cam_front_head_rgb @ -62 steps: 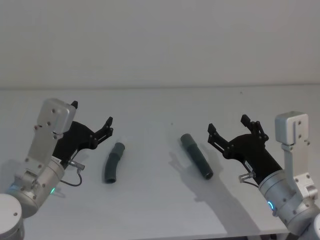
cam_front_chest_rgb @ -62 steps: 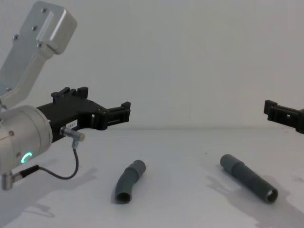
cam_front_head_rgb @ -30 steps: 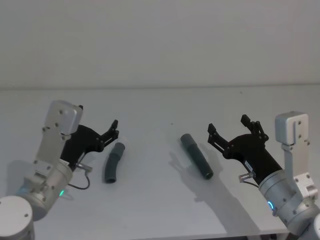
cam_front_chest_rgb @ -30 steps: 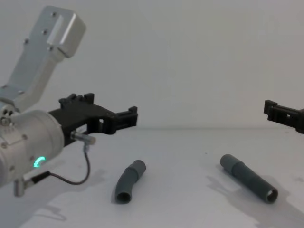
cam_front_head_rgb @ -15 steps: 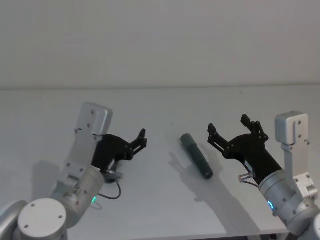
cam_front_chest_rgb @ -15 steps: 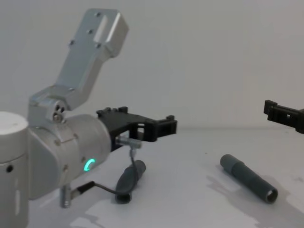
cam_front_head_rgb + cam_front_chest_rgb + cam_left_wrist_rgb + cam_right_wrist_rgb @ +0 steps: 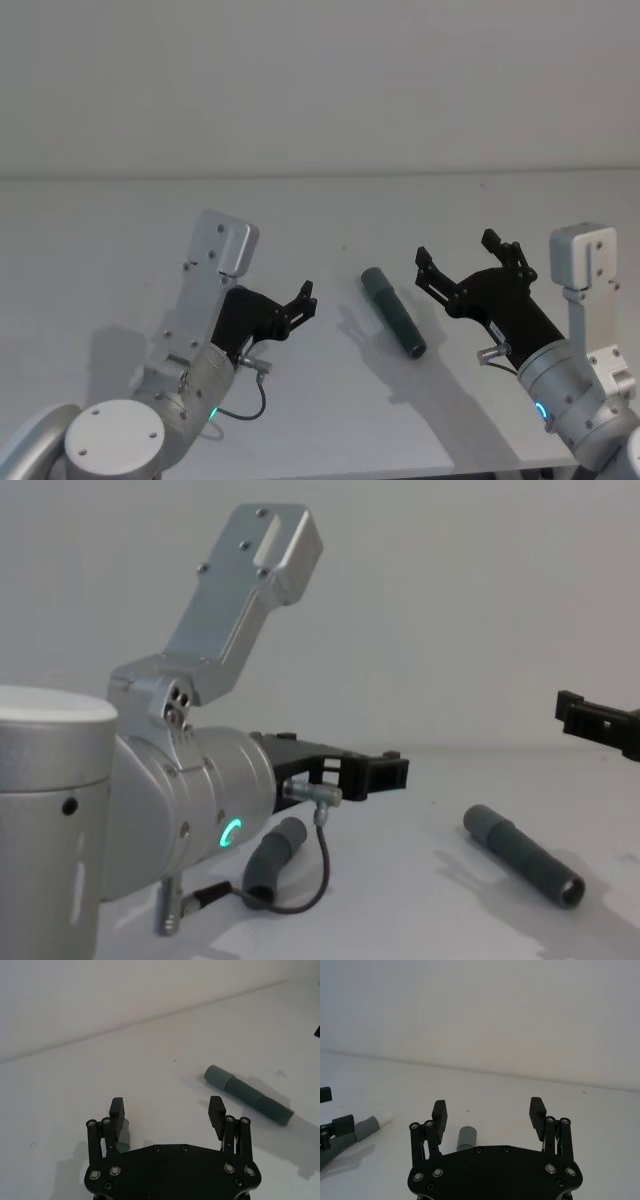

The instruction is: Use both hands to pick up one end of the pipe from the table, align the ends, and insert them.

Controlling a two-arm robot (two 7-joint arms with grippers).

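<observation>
The straight ribbed pipe piece [image 7: 393, 312] [image 7: 520, 853] lies on the white table [image 7: 320, 210], its smooth cuff toward the far side. The bent piece [image 7: 275, 855] lies left of it; my left arm covers it in the head view. My left gripper [image 7: 300, 305] [image 7: 167, 1110] hovers open just above the bent piece [image 7: 123, 1135], which peeks out behind one finger. The right gripper [image 7: 456, 250] [image 7: 488, 1110] hangs open to the right of the straight piece, whose cuff [image 7: 467, 1137] shows below it. The bent piece's white tip [image 7: 384, 1117] shows in the right wrist view.
A plain pale wall rises behind the table's far edge. The bulky silver left wrist [image 7: 190, 820] with its green ring light and dangling cable [image 7: 320, 865] stands close over the bent piece.
My left arm has swung right and slightly back over the bent piece, hiding it in the head view. The right arm and both pipe pieces have stayed still.
</observation>
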